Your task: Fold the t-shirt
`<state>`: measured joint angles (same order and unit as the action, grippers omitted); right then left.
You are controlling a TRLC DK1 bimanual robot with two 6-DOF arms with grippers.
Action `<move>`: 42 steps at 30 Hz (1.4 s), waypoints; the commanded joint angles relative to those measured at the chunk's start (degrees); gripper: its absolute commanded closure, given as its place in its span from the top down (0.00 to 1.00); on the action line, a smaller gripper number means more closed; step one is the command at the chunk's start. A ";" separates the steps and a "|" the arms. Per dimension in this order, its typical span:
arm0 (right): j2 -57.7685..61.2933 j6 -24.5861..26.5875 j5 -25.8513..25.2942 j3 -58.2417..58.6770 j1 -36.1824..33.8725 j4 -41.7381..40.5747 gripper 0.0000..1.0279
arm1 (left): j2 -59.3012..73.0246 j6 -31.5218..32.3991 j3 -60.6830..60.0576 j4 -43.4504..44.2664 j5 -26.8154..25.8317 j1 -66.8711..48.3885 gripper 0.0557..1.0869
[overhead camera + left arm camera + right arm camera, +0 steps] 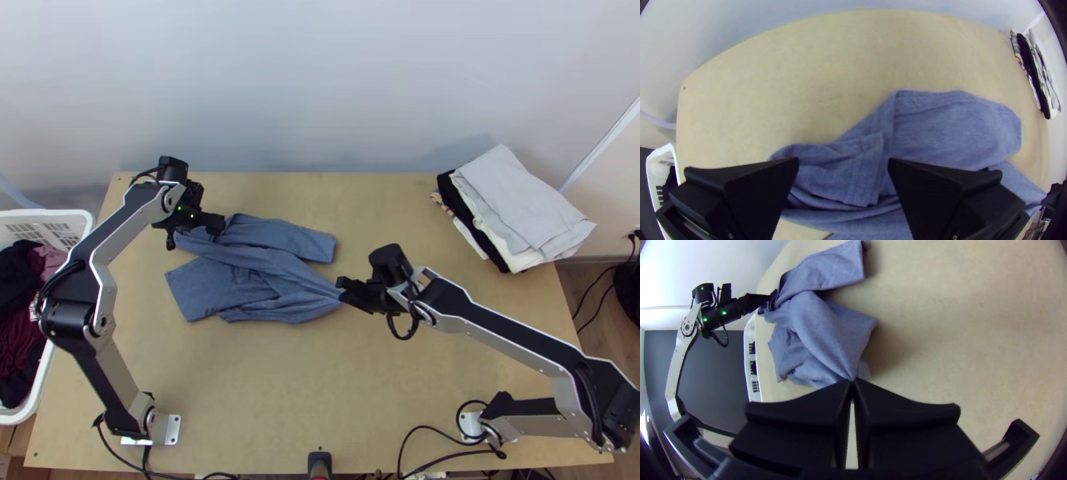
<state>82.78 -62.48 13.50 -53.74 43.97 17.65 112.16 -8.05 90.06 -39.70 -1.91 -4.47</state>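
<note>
In the top view my left gripper (194, 230) is over the upper left end of the blue t-shirt (272, 284). Its fingers stand wide apart in the left wrist view, where the gripper (843, 163) has bunched folds of the t-shirt (947, 129) between and below its fingers. My right gripper (344, 291) is at the shirt's right end, and in the right wrist view the gripper (852, 382) is shut on a pinched corner of the t-shirt (827, 333). The cloth lies crumpled and twisted, drawn to a point there, with flatter flaps at the upper right and lower left.
A stack of folded clothes (520, 208) lies at the table's back right. Beyond the left edge stands a white basket (76, 218) of dark and red clothes. Bare wood of the table (320, 384) lies in front of the shirt, with cables along the near edge.
</note>
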 commanded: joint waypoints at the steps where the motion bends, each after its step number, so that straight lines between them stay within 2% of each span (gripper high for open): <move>1: -2.89 0.69 -0.14 2.41 -1.16 0.63 0.03 | 2.54 -1.35 1.34 -0.29 0.42 0.51 0.93; 3: -3.07 0.69 -0.23 2.67 -1.34 0.63 0.03 | 2.98 -1.35 1.26 -0.02 0.42 0.51 0.83; 5: -3.15 0.78 -0.23 2.76 -1.43 0.63 0.03 | 2.63 -1.17 0.38 1.82 0.42 0.34 0.67; 6: -3.15 0.69 -0.23 2.67 -1.43 0.63 0.03 | 2.36 -1.26 0.03 2.53 0.42 0.16 0.54; 9: -3.15 0.78 -0.23 2.58 -1.43 0.63 0.03 | 0.60 -1.35 -1.03 6.83 0.42 -0.01 0.02; 16: -3.95 3.24 -2.33 2.41 -2.83 0.90 0.03 | -1.33 3.22 4.68 5.95 0.33 1.83 0.04; 21: -5.79 9.04 -5.06 1.00 -6.70 2.21 0.03 | -2.74 7.26 12.68 2.44 0.33 3.59 0.04; 24: -8.78 15.19 -9.72 1.62 -8.11 1.16 0.03 | -2.21 10.34 19.01 -0.46 0.42 5.44 0.04; 27: -12.21 20.55 -11.21 2.23 -10.39 0.10 0.03 | -1.59 12.01 24.37 -3.19 0.42 7.19 0.04; 29: -14.05 25.04 -11.39 1.79 -12.32 -0.34 0.03 | -1.24 12.80 27.71 -5.21 0.42 8.34 0.04; 33: -16.69 30.93 -11.39 -0.93 -18.48 -1.04 0.03 | -1.42 14.12 33.07 -8.55 0.42 9.48 0.04; 37: -17.74 40.15 -11.30 -5.42 -24.10 -4.64 0.03 | -1.77 15.79 38.43 -10.04 0.42 10.27 0.04; 42: -17.66 45.95 -11.30 -10.60 -26.65 -8.51 0.03 | -3.79 17.81 41.16 -8.20 0.42 10.18 0.04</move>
<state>66.70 -21.26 2.83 -60.82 18.39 11.90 111.77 7.55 128.79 -49.04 -1.91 5.26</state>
